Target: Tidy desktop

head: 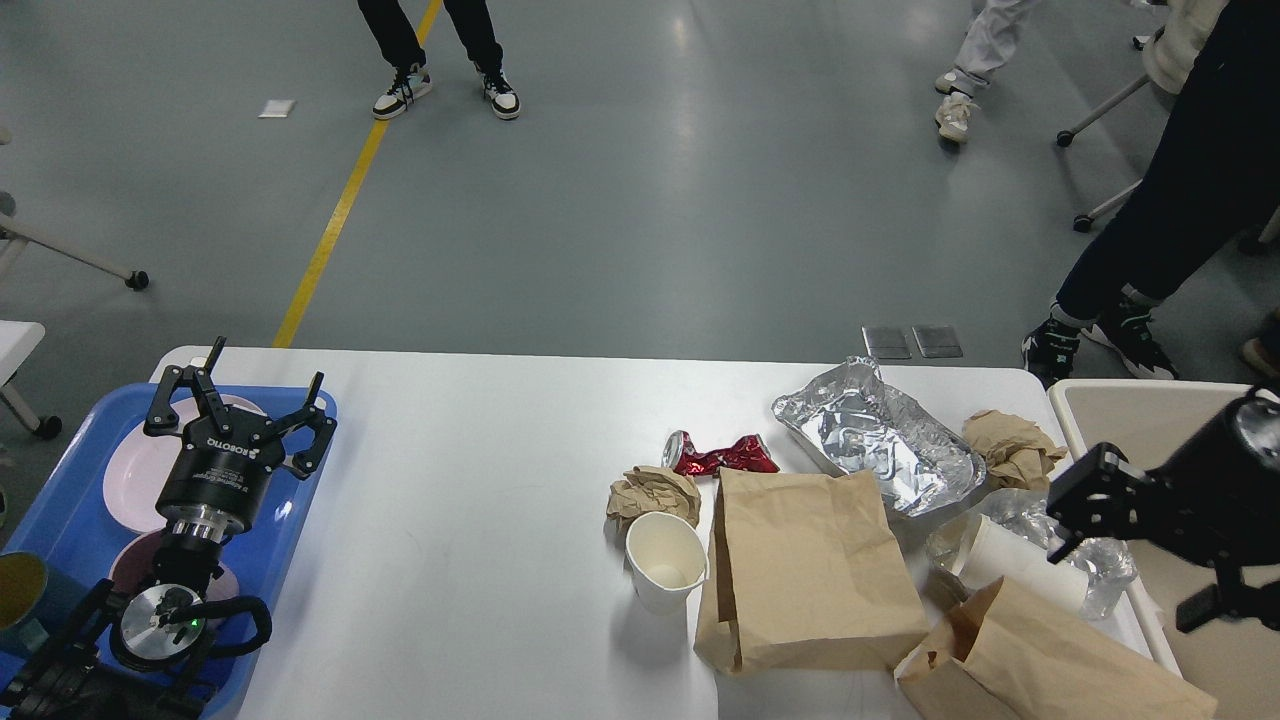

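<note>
The white desktop (470, 500) carries litter on its right half: a crushed red can (720, 455), a brown paper ball (652, 493), an upright white paper cup (665, 560), a flat brown paper bag (805, 570), a second brown bag (1040, 660), a crumpled foil tray (875, 435), another paper wad (1010, 448) and clear plastic wrapped around a white cup (1020, 560). My left gripper (235, 400) stands open and empty above the blue tray (60, 520). My right gripper (1150, 555) hangs open and empty at the desktop's right edge, over the beige bin's rim.
The beige bin (1130, 415) sits off the right end of the desktop. The blue tray holds pink plates (130, 480) and a yellow cup (15, 590). People stand on the floor beyond the far edge.
</note>
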`<state>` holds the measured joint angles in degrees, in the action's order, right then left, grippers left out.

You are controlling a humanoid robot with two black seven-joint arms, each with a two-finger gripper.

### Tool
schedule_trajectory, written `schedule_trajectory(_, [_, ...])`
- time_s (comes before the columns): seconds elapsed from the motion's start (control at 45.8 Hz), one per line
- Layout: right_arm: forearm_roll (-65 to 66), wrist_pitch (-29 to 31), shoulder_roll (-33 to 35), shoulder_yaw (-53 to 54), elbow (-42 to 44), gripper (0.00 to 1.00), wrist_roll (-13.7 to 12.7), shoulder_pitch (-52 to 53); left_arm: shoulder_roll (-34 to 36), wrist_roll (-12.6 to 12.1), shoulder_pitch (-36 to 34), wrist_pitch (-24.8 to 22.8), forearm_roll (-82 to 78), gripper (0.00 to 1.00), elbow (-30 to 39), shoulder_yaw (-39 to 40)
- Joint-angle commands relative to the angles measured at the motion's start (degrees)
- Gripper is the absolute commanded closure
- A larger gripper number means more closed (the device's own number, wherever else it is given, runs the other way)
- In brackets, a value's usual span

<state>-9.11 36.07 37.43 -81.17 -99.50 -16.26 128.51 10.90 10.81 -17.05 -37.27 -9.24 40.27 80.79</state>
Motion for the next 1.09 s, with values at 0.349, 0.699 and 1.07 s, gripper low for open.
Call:
schedule_trajectory(0.349, [35.3,-0.1,7.0,8.5,-0.5,0.32,1.7,-6.6,0.0,0.0,0.0,0.0,0.0,0.04,0.0,0.0])
schedule_trajectory(0.699, [44.3,0.3,-0.9,17.0,-0.5,0.29,1.6,-19.1,0.0,0.0,0.0,0.0,0.0,0.04,0.0,0.0])
schedule_trajectory(1.07, [44.4,-6.6,-5.1,22.5,0.4,0.14,0.7,-30.9,0.0,0.0,0.0,0.0,0.0,0.04,0.0,0.0])
